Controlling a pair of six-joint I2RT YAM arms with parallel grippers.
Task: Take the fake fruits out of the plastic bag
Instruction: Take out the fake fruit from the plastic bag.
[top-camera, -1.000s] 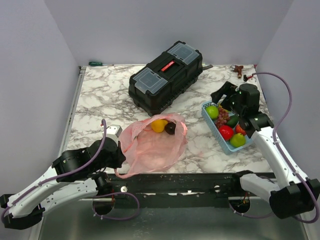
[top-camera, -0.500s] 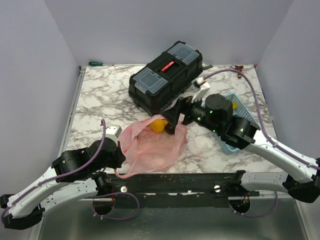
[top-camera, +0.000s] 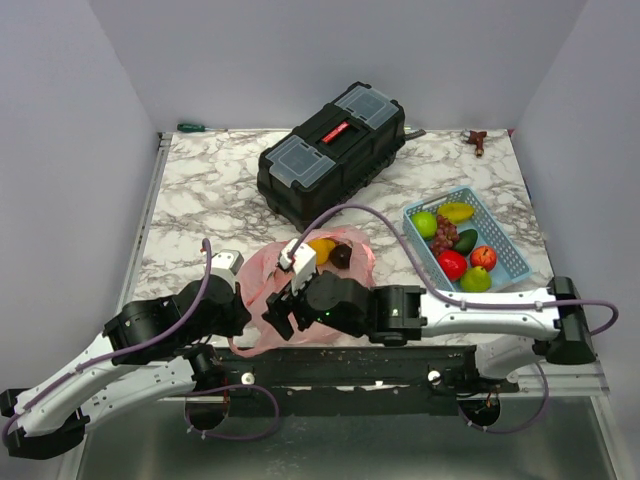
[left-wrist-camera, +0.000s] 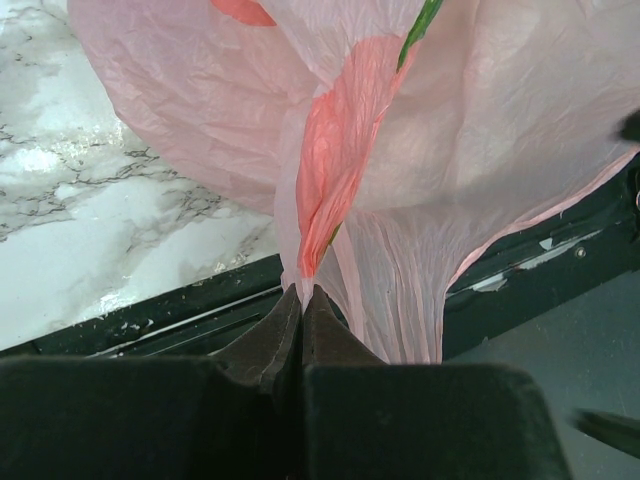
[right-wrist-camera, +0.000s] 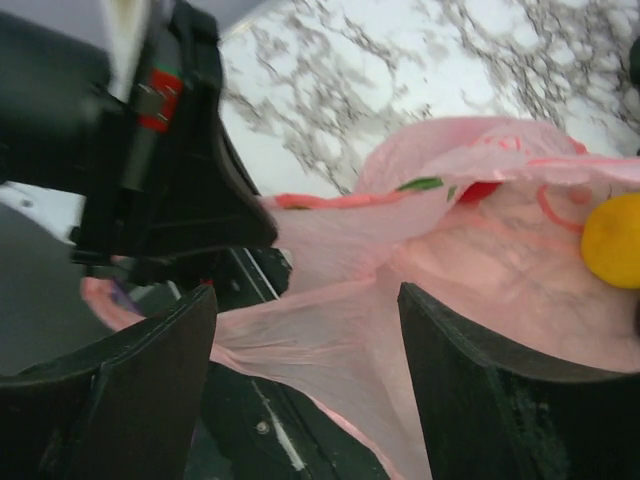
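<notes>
The pink plastic bag (top-camera: 318, 295) lies near the table's front edge, its mouth open upward and toward that edge. A yellow fruit (top-camera: 321, 249) and a dark fruit (top-camera: 342, 256) sit inside, at the far end. My left gripper (top-camera: 238, 333) is shut on the bag's near-left edge, which the left wrist view shows pinched between the jaws (left-wrist-camera: 302, 296). My right gripper (top-camera: 277, 316) is open over the bag's near-left part, close to the left gripper. In the right wrist view (right-wrist-camera: 310, 345) its jaws straddle a stretched fold of the bag (right-wrist-camera: 330, 330), and the yellow fruit (right-wrist-camera: 612, 240) shows at the right edge.
A light blue mesh basket (top-camera: 498, 228) at the right holds several fruits, among them grapes (top-camera: 443, 235), a green apple (top-camera: 425, 222) and a red fruit (top-camera: 452, 264). A black toolbox (top-camera: 332, 152) stands behind the bag. A green-handled screwdriver (top-camera: 192, 127) lies at the back left.
My right arm has swung from the basket across to the bag's far end, then down to the bag's near-left part beside the left gripper. The left gripper has held still.
</notes>
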